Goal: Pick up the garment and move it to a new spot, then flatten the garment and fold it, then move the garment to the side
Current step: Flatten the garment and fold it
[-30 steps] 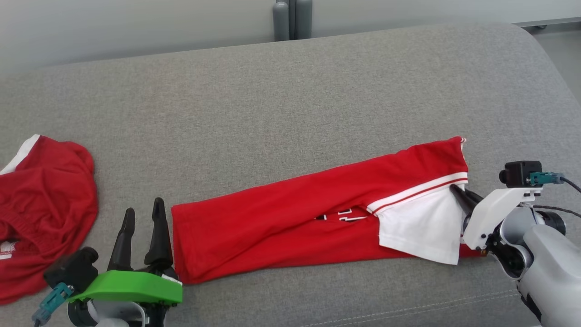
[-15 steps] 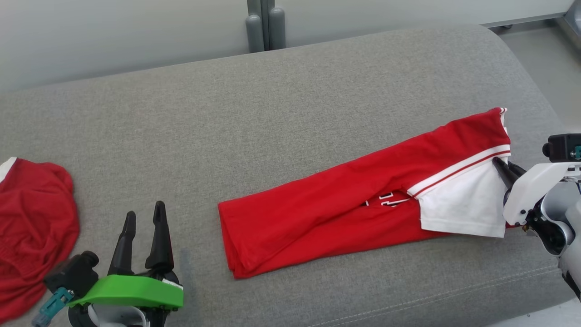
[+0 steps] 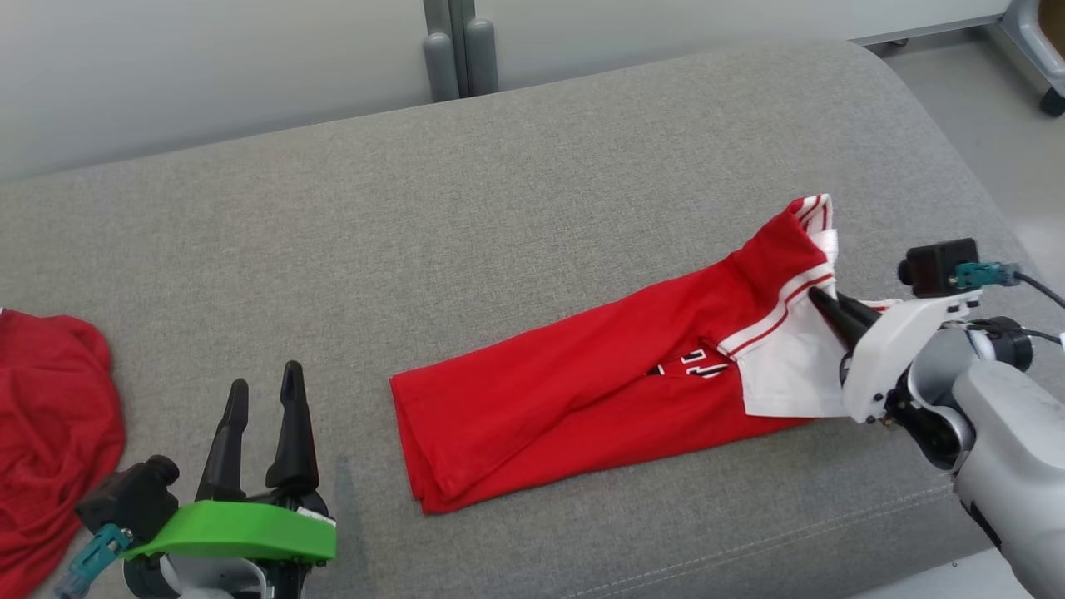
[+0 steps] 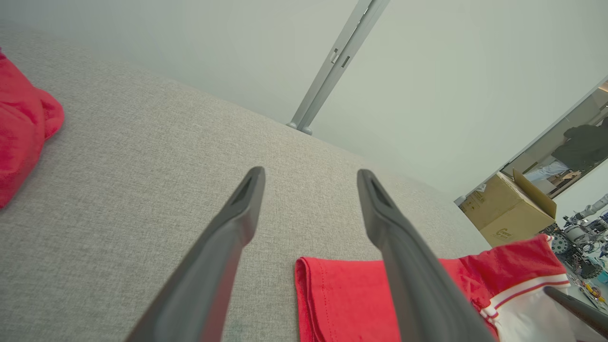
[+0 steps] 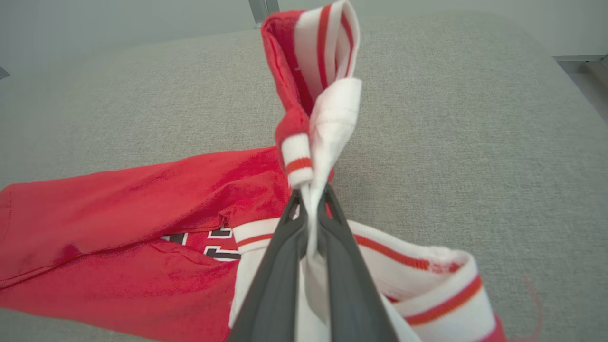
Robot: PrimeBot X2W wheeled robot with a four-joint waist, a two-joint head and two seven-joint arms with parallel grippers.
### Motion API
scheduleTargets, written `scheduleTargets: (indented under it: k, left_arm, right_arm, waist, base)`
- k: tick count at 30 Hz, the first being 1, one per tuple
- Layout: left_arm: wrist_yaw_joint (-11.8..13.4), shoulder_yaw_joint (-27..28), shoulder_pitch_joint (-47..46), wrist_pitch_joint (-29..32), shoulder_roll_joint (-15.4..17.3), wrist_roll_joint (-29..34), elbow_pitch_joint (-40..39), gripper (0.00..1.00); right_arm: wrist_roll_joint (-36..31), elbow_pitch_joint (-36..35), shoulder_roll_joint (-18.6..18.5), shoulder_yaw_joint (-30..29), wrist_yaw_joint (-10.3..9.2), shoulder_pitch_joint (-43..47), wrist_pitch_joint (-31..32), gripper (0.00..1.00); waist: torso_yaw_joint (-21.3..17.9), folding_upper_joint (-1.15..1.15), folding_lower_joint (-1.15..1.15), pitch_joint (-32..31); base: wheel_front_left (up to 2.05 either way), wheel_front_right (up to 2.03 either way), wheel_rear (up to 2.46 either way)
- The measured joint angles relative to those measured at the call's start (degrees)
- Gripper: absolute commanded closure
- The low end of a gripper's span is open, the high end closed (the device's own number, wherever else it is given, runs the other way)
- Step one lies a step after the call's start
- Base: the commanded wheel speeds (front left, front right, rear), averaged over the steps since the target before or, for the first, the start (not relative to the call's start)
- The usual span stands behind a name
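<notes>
Head view: folded red garment (image 3: pixel 582 391) lies right of centre on grey couch (image 3: pixel 499 208), right hand (image 3: pixel 819 301) pinching its raised white-trimmed right end, left hand (image 3: pixel 265 376) spread, empty; cloth judged light and limp, best gripped through stacked hems.

The long folded jersey garment (image 3: pixel 566 399) is red, with a white, red-striped sleeve (image 3: pixel 790 383) and black-and-white lettering (image 3: pixel 695 363). The woven cushion (image 3: pixel 416 233) beneath the garment is plain grey.
</notes>
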Motion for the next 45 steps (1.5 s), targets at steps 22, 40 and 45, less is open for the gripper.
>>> scheduleTargets:
  k: [22, 40, 45]
  left_arm:
    - [0.0, -0.8, -0.1, 0.0, -1.7, -1.3, 0.4, 0.00]
    - [-0.1, -4.3, -0.5, -0.1, -2.8, -1.8, 1.7, 0.00]
    - [-0.1, -5.3, -0.7, -0.1, -2.8, -2.0, 2.1, 0.00]
  right_arm:
    - [11.2, -16.4, 4.3, 14.0, 0.00, -0.4, 5.3, 1.00]
    - [14.0, -10.0, 9.7, 16.8, 0.00, -1.0, 10.3, 1.00]
    - [13.9, -6.6, 10.0, 17.0, -0.01, -2.1, 11.2, 1.00]
  waist:
    - [0.5, 0.00, 0.00, -2.2]
    - [10.9, 0.00, 0.00, -2.4]
    - [14.1, 0.00, 0.00, -2.2]
  base:
    - [0.00, 0.00, 0.00]
    - [0.00, 0.00, 0.00]
    - [0.00, 0.00, 0.00]
